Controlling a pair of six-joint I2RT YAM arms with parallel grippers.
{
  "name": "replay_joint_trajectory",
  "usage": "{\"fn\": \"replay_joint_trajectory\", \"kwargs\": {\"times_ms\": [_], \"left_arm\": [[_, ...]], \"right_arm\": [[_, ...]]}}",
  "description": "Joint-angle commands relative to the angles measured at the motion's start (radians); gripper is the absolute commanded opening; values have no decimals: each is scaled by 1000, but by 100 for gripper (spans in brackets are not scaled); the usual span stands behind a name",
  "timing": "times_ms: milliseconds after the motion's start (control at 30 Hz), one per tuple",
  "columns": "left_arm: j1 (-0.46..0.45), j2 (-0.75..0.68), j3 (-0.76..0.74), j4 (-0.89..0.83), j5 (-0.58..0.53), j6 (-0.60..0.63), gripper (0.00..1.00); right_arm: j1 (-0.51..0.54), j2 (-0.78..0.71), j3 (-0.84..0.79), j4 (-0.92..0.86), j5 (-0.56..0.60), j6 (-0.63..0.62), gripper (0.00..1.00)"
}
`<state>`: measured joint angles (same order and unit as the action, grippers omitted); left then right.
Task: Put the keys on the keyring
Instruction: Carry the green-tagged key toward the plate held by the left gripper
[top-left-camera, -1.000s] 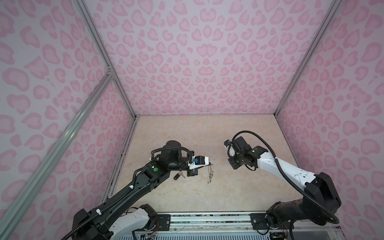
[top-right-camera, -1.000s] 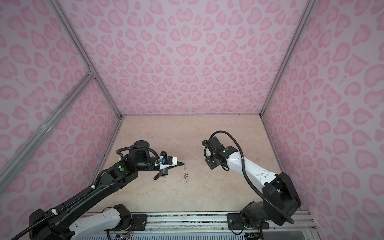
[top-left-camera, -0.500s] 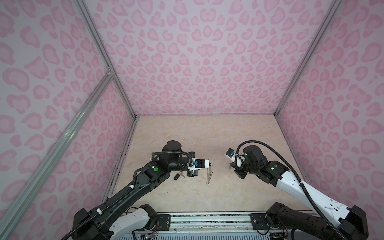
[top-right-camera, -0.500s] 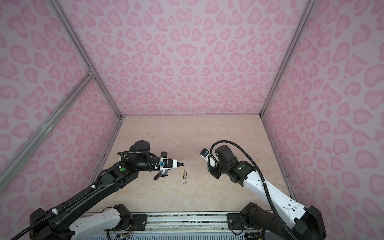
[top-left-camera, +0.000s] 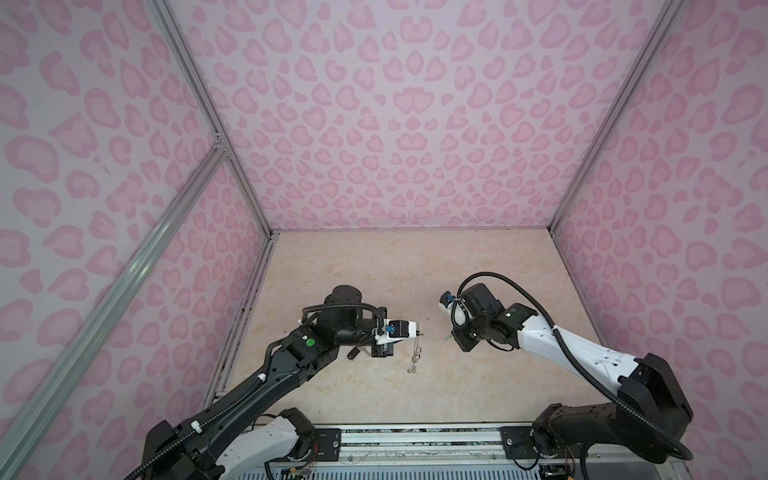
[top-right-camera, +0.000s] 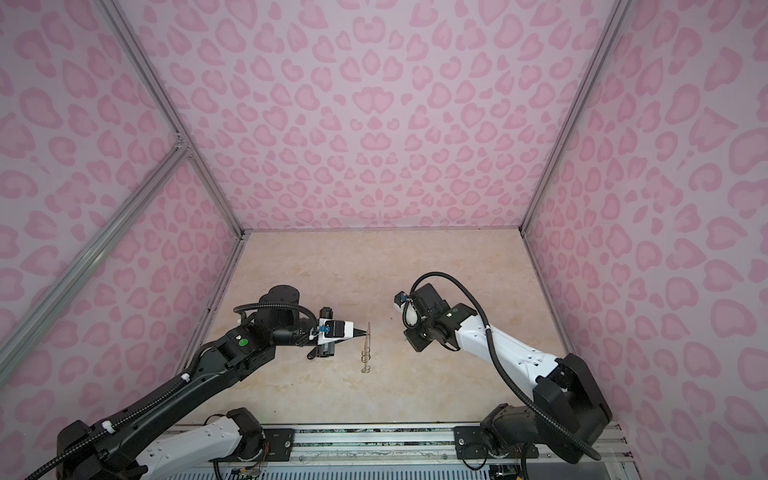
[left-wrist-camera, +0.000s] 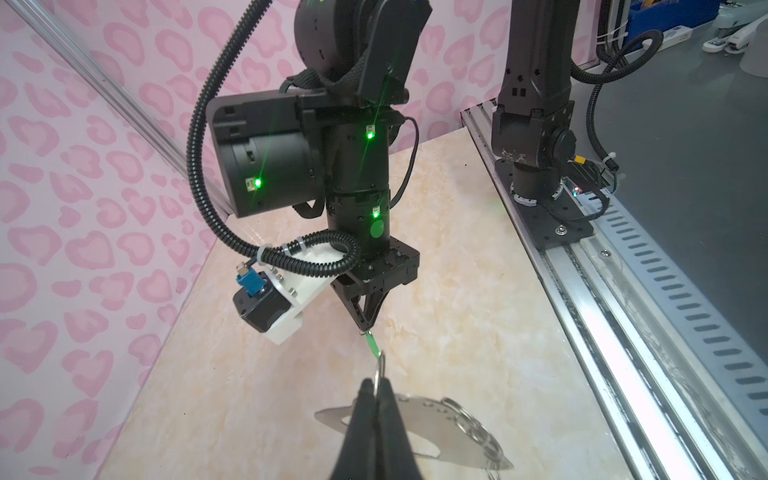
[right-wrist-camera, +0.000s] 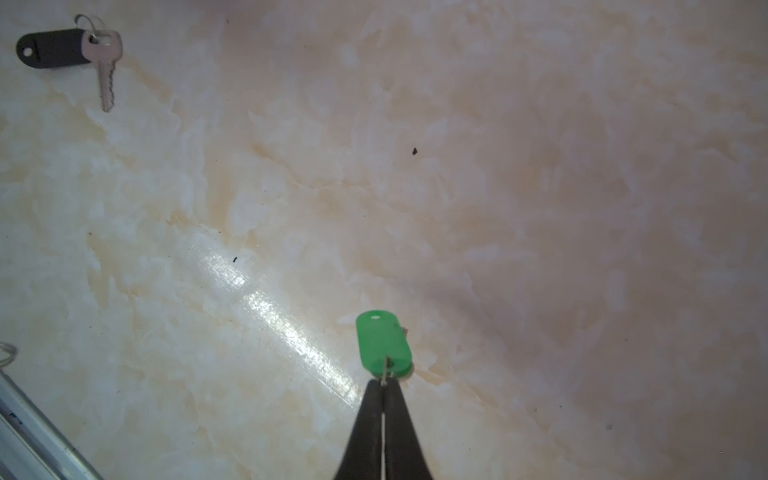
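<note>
left gripper (left-wrist-camera: 376, 384) clamps a loop of the keyring (left-wrist-camera: 432, 417), likely to present it; right gripper (right-wrist-camera: 384, 384) clamps the wire of the green key (right-wrist-camera: 380, 343), tag just beyond its tips, seemingly for threading.

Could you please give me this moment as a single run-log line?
left gripper: shut on keyring | right gripper: shut on green-tag key | black-tag key: lying on table

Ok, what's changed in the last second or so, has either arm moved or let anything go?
The right arm swung its elbow out low, then back up, and the right end effector ended close to where it began, still shut on the ring of the green-tagged key. Nothing was grabbed or released. The left end effector kept the keyring hanging in place, and the black-tagged key lay unmoved.
</note>
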<state>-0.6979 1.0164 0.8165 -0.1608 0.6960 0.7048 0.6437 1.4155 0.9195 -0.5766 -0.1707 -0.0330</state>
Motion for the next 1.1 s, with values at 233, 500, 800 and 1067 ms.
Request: {"fn": "replay_joint_trajectory", "kwargs": {"times_ms": [233,500,800,1067], "left_arm": [[-1,-17,-19,27,2,-31,3],[0,-25,-28,33,-4,-42,3],[-2,-24,-34,37,-8,-55,3],[-2,-34,-50,44,-24,-65,3]], "right_arm": [[26,127,56,-59,71,93,0],[36,169,68,-57,86,100,0],[35,224,106,-34,73,85,0],[35,272,127,-18,61,77,10]]}}
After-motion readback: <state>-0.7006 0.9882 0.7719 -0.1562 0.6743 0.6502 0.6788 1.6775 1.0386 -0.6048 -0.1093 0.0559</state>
